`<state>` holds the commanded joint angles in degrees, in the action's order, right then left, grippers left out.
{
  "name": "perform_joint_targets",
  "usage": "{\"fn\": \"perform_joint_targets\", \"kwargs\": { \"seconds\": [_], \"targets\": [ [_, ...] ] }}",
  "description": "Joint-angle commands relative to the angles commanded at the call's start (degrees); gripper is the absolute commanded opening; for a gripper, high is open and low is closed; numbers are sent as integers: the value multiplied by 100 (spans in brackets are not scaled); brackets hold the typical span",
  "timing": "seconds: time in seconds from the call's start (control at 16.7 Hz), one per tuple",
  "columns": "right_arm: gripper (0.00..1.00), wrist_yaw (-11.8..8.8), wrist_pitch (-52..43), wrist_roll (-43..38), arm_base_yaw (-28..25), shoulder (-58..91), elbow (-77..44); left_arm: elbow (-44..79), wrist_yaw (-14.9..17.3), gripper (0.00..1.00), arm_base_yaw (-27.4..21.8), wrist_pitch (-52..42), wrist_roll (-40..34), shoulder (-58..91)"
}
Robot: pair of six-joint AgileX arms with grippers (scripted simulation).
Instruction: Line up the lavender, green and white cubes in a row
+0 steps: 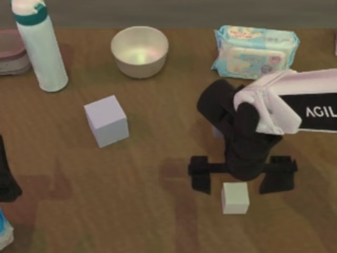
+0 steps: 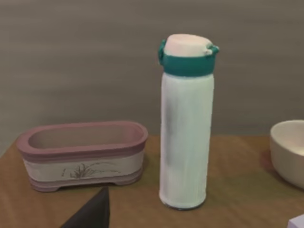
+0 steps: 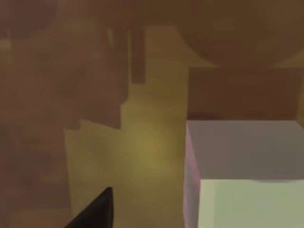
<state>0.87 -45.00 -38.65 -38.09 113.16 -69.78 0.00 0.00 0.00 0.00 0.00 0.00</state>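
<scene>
Top view: we see the right tool [image 1: 239, 176] low over the worktop [image 1: 147, 211] on the right half, fingers spread wide, nothing between them.
Right tool state: open and empty.
Small pale cube [image 1: 235, 197]: on the worktop just in front of the right tool, towards the near edge, outside the finger gap. We read it as the white cube, though it has a faint green tint, so we can't rule out the green one.
Right wrist view: the same cube [image 3: 247, 175] sits close in, off to one side of the one dark finger [image 3: 95, 211] that shows. It is not centred for a grasp.
Lavender cube [image 1: 106, 120]: left of centre, well apart from the pale cube and farther back. No row yet.
Third cube: not clearly in view. A pale sliver [image 1: 217, 132] shows beside the right arm's dark link, and we can't tell what it is.
Left arm [image 1: 5, 179]: parked at the left edge. We can't tell its tool state.
Step in hand, our call: the right arm is working the pale cube, lined up beside it and not on it.
Progress: early, since no two cubes stand side by side.
Next move needs: shift the tool over the cube so the fingers straddle two opposite faces, then descend, close, and carry it towards the lavender cube's line.
Watch: the cube is small, so an off-centre close could nudge it away.
</scene>
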Motion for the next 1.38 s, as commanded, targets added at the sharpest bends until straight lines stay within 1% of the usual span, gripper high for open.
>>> {"fn": "perform_joint_targets", "kwargs": {
  "seconds": [0.36,0.72,0.84,0.96,1.08,1.2,1.38],
  "targets": [
    [100,2,-1173,1,-43,-516,-594,0,0,100,0,0,0,0],
    [100,5,-1229,15,-15,-543,-632,0,0,100,0,0,0,0],
    [100,1,-1267,197,6,-459,-739,0,0,100,0,0,0,0],
    [100,-5,-1338,615,79,-297,-955,0,0,100,0,0,0,0],
    [100,-14,-1435,1255,198,-79,-1240,0,0,100,0,0,0,0],
    [100,-28,-1554,2108,352,176,-1561,0,0,100,0,0,0,0],
    [100,-55,-1759,3663,614,598,-2068,0,0,100,0,0,0,0]
  ]
}}
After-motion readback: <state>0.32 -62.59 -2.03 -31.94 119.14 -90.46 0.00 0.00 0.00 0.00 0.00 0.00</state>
